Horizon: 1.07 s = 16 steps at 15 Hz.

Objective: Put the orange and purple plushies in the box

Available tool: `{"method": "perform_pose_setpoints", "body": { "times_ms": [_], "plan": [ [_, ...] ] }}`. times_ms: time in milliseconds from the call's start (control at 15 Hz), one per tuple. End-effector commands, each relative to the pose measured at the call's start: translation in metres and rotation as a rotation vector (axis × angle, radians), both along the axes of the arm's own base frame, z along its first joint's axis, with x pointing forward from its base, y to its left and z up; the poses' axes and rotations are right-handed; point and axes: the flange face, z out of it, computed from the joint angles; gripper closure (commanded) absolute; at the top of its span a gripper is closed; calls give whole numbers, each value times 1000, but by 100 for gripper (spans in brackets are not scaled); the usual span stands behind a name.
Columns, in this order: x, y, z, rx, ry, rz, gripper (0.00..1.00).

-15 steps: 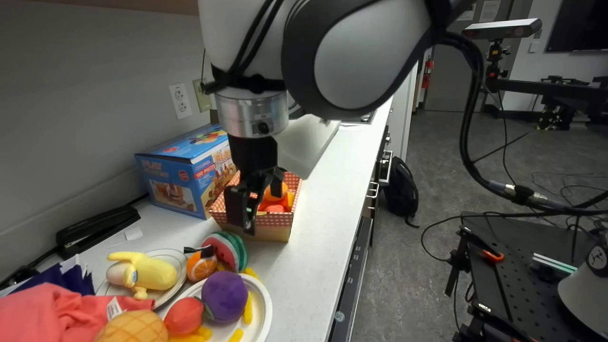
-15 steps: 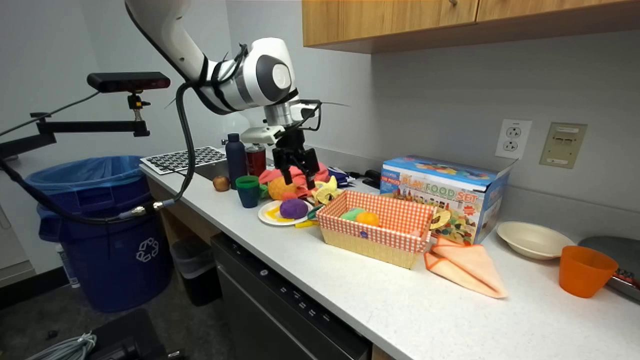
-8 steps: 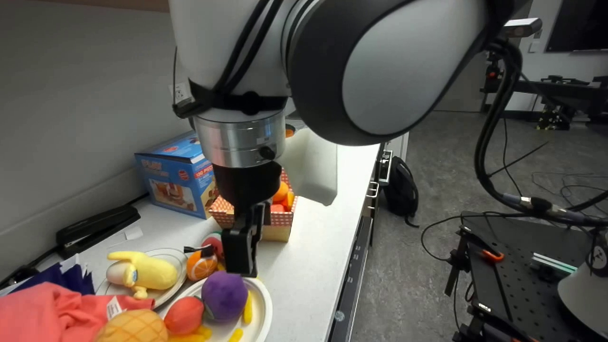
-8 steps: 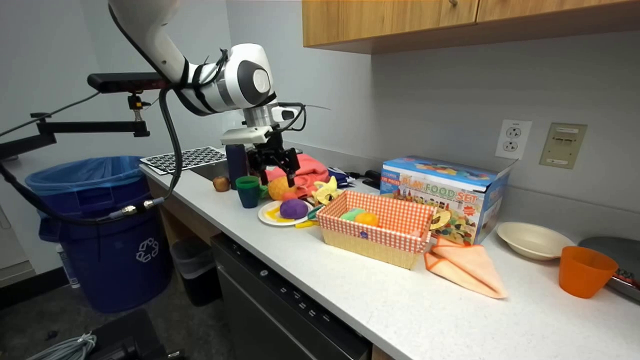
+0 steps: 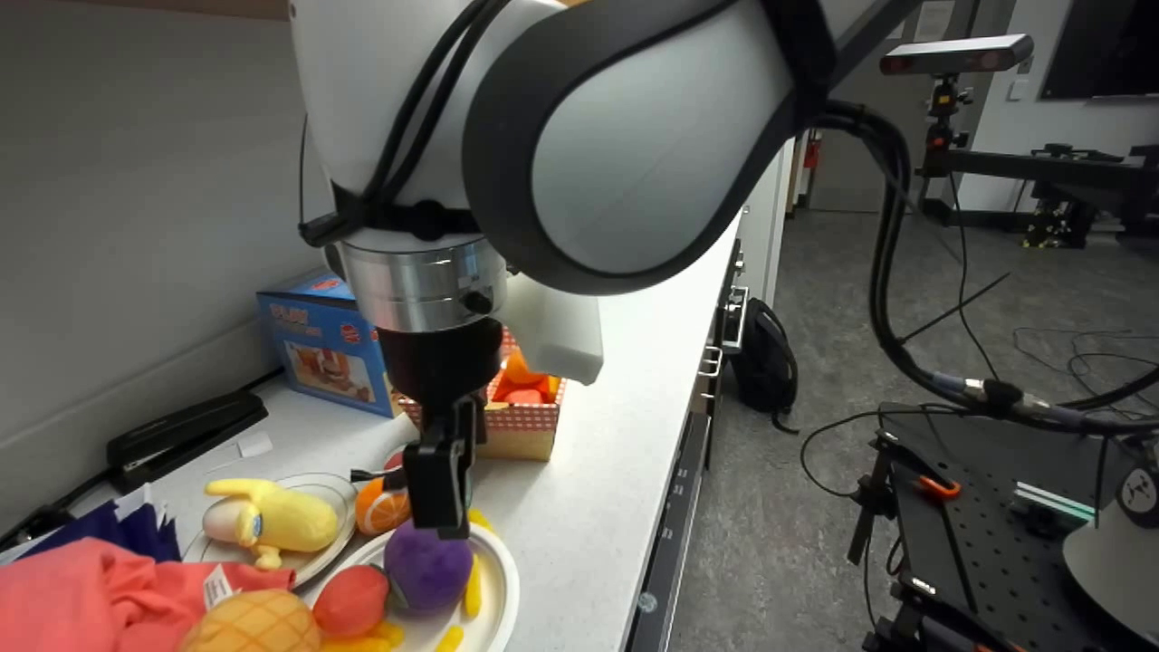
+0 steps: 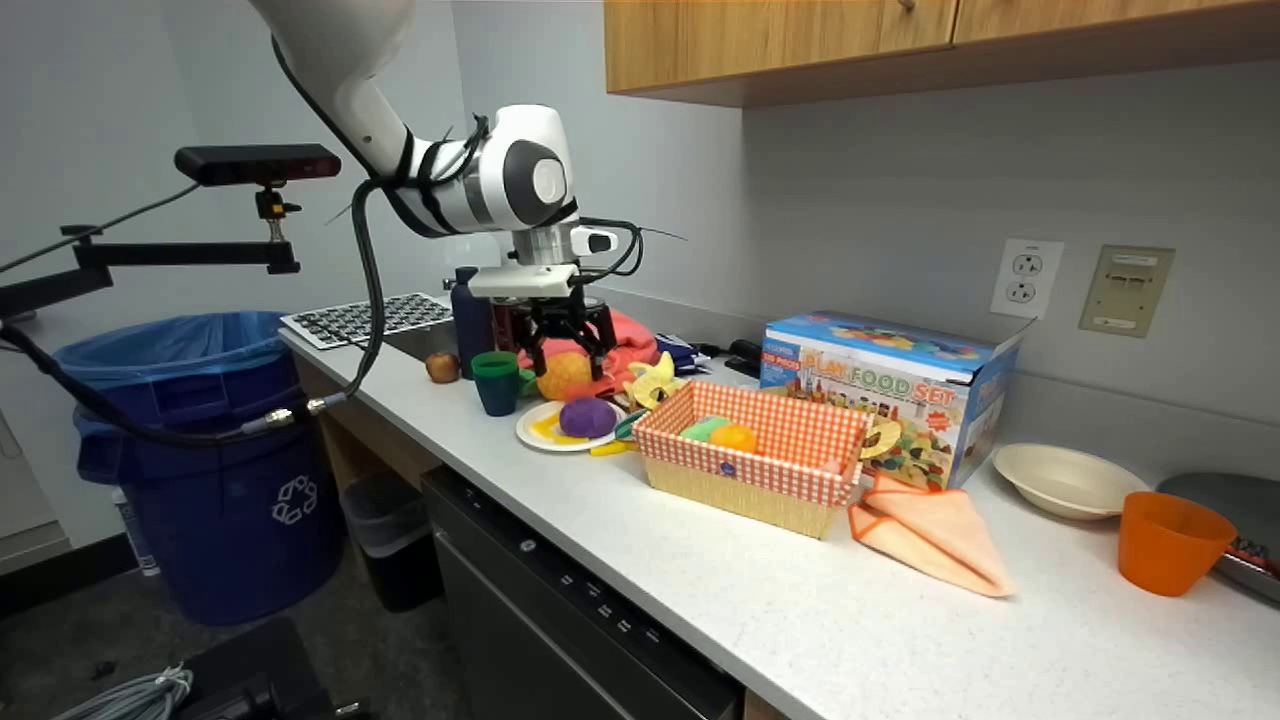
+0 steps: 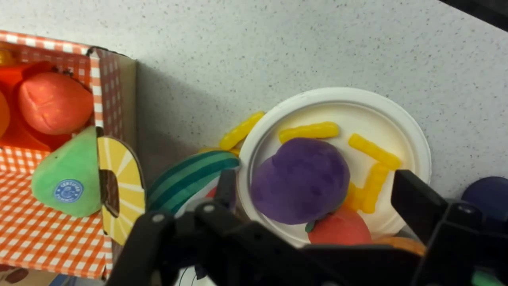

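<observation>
The purple plushie (image 5: pixel 427 570) lies on a white plate (image 5: pixel 503 566) beside a red plushie (image 5: pixel 351 601); it also shows in the wrist view (image 7: pixel 300 180). An orange plushie with a slice pattern (image 5: pixel 380 505) lies near the plate; the wrist view does not show it clearly. The box is a basket with red-checked lining (image 6: pixel 745 490), holding another orange round thing (image 6: pixel 733 438) and a green plushie (image 7: pixel 71 176). My gripper (image 7: pixel 313 176) is open and empty above the plate, its fingers apart on either side of the purple plushie's line. It shows in both exterior views (image 5: pixel 444 516) (image 6: pixel 569 368).
Yellow fries (image 7: pixel 374 151) lie on and beside the plate. A watermelon slice (image 7: pixel 190 178) sits between plate and basket. A banana plushie (image 5: pixel 281 518), a pineapple (image 5: pixel 253 625), a green cup (image 6: pixel 497 384) and a dark bottle (image 6: pixel 472 322) stand around. A toy carton (image 6: pixel 880 390) is behind the basket.
My gripper has moved away from the basket and down to above the purple plushie, with a slight shift back in the last half second. It stays open. The objects have not moved.
</observation>
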Motion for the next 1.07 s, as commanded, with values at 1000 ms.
{"method": "perform_pose_setpoints", "body": {
  "times_ms": [1000],
  "plan": [
    [57, 6, -36, -22, 7, 97, 0]
  ]
}}
